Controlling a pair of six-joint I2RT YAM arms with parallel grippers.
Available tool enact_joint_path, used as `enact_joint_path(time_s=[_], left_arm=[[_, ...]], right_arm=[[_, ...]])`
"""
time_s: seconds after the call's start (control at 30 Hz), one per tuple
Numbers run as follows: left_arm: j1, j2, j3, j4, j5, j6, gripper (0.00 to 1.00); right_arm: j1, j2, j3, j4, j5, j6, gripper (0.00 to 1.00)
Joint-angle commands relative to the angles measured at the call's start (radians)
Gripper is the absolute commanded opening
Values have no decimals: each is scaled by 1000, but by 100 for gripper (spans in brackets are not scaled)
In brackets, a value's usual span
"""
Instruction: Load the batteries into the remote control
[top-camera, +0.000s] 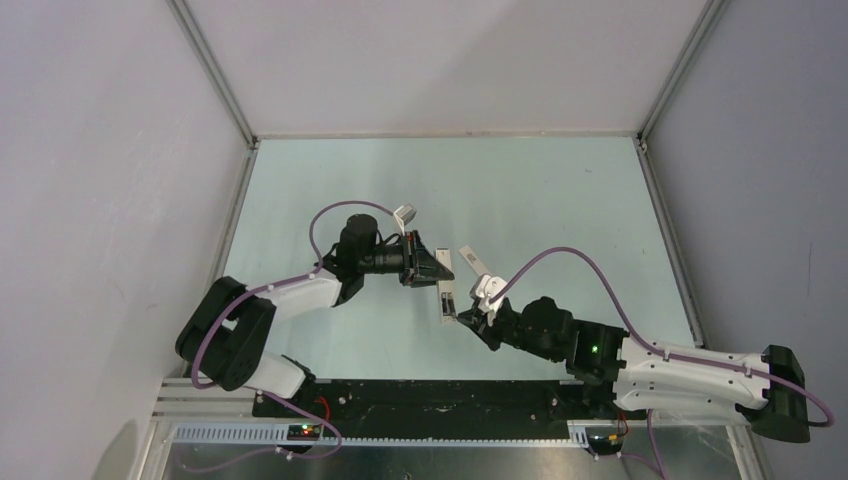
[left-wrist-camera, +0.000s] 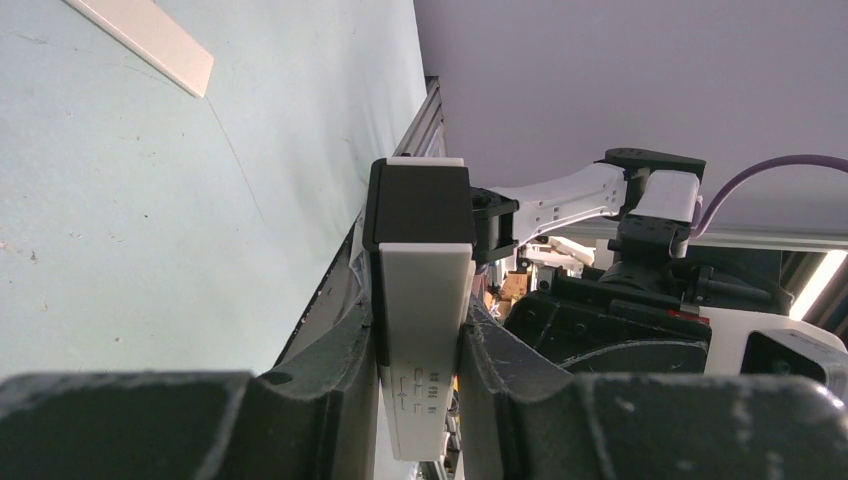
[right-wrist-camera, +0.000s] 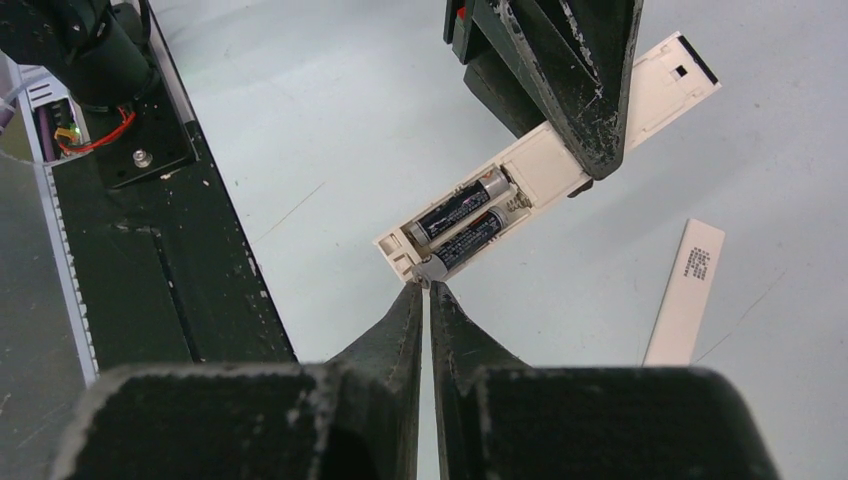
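On our pale-green tabletop (top-camera: 560, 190) between grey walls (top-camera: 100, 150), the left gripper (top-camera: 441, 270) pinches a slim white rectangular remote control (left-wrist-camera: 425, 290); the right gripper's (right-wrist-camera: 428, 295) fingers are pressed together.

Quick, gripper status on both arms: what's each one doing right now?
Left gripper: closed on the remote control.
Right gripper: shut, holding nothing, tips at the end of one battery in the open compartment.

The left arm (top-camera: 300, 293) and right arm (top-camera: 690, 378) pair white shells with black joints. Purple cables (top-camera: 575, 254) loop along each, and a green light (top-camera: 595, 349) glows on the right.
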Motion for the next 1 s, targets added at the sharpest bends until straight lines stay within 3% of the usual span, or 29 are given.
enact_joint_path(time_s=[0.0, 0.97], left_arm=[[1, -22, 37, 38, 12, -6, 0], [1, -27, 34, 38, 12, -7, 0]], right_arm=[[6, -1, 56, 51, 8, 20, 10], [6, 52, 65, 83, 26, 8, 9]])
